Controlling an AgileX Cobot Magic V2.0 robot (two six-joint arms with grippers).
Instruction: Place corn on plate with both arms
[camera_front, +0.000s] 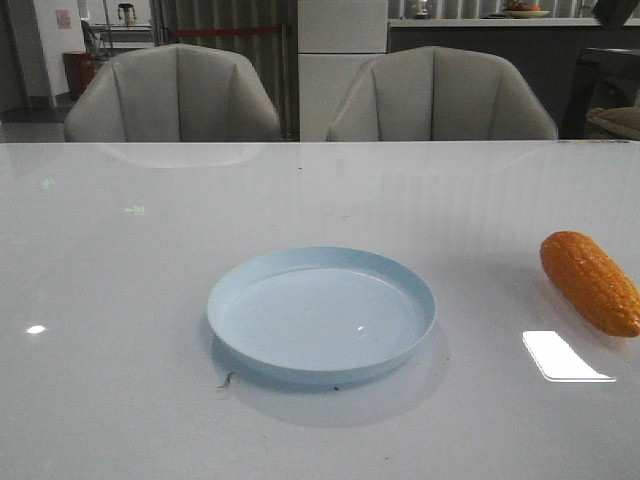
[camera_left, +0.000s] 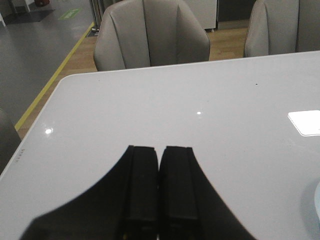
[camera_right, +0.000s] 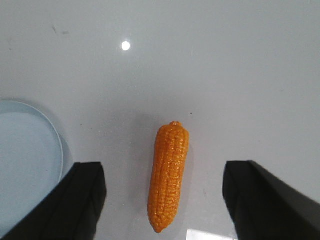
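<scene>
The orange corn (camera_front: 590, 281) lies on the white table at the right edge of the front view, to the right of the pale blue plate (camera_front: 322, 313), which is empty. In the right wrist view the corn (camera_right: 169, 176) lies lengthwise between my wide-open right gripper (camera_right: 165, 172) fingers, which hang above it without touching; the plate's rim (camera_right: 59, 145) shows beside it. My left gripper (camera_left: 160, 150) is shut and empty over bare table, with a sliver of the plate (camera_left: 317, 204) at the frame edge. Only a dark bit of my right arm shows in the front view, at the top right corner.
Two grey chairs (camera_front: 175, 95) (camera_front: 440, 95) stand behind the table's far edge. The table's left edge (camera_left: 30, 135) shows in the left wrist view, with floor beyond. Bright light reflections lie on the tabletop (camera_front: 565, 357).
</scene>
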